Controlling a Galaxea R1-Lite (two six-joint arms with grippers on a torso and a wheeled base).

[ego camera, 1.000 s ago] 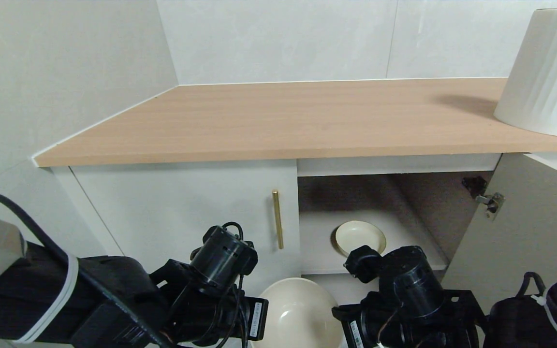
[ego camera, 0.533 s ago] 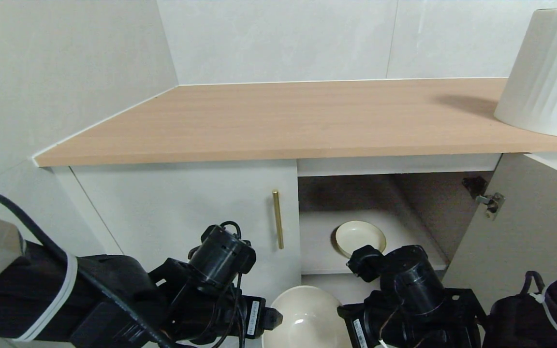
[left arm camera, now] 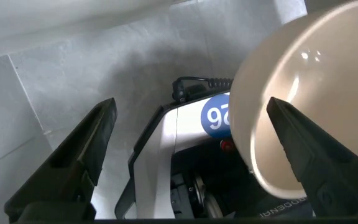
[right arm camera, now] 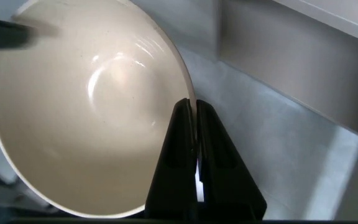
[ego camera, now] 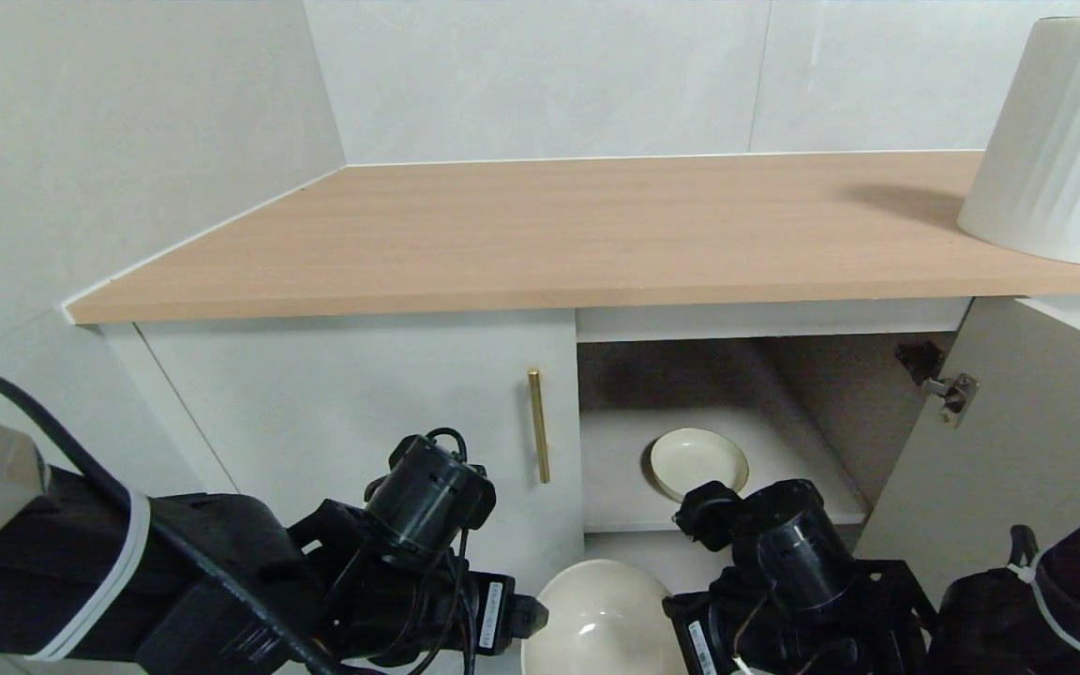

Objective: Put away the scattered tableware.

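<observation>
The right gripper (right arm camera: 192,107) was pressed together on the rim of a large cream bowl (right arm camera: 86,106), with one finger inside the wall and one outside. The bowl hung low, near to me, in front of the cupboard (ego camera: 601,322) and between the two arms, with its hollow side facing up. The left gripper (left arm camera: 190,106) was spread wide and held nothing. It was just to the left of the bowl, and I could not tell if it touched it.

Farther back, the right door (ego camera: 1018,441) of the cupboard stood open. A small dish (ego camera: 698,461) lay on the shelf (ego camera: 615,487) inside. The left door (ego camera: 362,394) was closed, with a golden handle (ego camera: 536,425) at its edge. On the wooden surface (ego camera: 596,234) above, a white ribbed object (ego camera: 1056,141) stood at the far right.
</observation>
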